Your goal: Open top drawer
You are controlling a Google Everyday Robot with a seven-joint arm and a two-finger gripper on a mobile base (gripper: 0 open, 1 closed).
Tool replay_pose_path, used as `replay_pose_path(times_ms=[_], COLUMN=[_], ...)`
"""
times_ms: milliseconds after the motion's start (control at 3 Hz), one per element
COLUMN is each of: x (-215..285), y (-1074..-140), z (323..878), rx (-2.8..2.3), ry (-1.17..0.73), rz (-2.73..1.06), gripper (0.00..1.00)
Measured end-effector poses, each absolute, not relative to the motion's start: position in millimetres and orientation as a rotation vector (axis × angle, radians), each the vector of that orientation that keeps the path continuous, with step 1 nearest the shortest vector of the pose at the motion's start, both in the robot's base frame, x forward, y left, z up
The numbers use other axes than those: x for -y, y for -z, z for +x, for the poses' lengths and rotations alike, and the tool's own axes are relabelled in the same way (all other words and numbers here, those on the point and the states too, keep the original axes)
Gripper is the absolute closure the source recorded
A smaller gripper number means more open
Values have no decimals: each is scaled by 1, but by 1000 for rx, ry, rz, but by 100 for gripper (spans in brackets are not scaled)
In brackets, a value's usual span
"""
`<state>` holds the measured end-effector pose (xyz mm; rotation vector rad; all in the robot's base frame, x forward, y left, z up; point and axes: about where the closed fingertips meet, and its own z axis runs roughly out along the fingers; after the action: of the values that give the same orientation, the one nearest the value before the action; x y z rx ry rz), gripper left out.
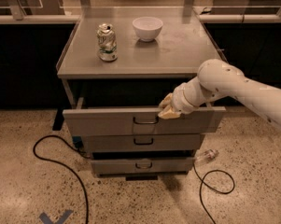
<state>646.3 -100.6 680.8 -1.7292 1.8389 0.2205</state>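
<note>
The top drawer (107, 121) is the widest grey front of the cabinet, with a dark loop handle (145, 120) at its middle. It stands pulled out from the cabinet, well ahead of the two narrower drawers below. My gripper (166, 109) reaches in from the right on a white arm and rests at the drawer's top edge, just right of and above the handle. The drawer's inside is hidden from this angle.
A crushed can (107, 42) and a white bowl (147, 28) stand on the cabinet top (177, 50). The middle drawer (107, 143) and the bottom drawer (112, 165) are below. Black cables (60, 164) lie on the floor at left and right. A plastic bottle (206, 156) lies by the cabinet's right foot.
</note>
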Motion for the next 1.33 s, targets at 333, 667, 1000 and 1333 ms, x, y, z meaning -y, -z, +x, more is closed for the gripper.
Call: replay_pose_path(times_ms=[333, 667, 1000, 1333], x=[111, 110, 117, 109], y=[-683, -684, -684, -700], z=[625, 624, 609, 598], rx=[-1839, -1839, -1843, -1796], ry=[-208, -208, -206, -195], rz=[-1727, -1727, -1721, -1707], gripper=[100, 100, 100, 100])
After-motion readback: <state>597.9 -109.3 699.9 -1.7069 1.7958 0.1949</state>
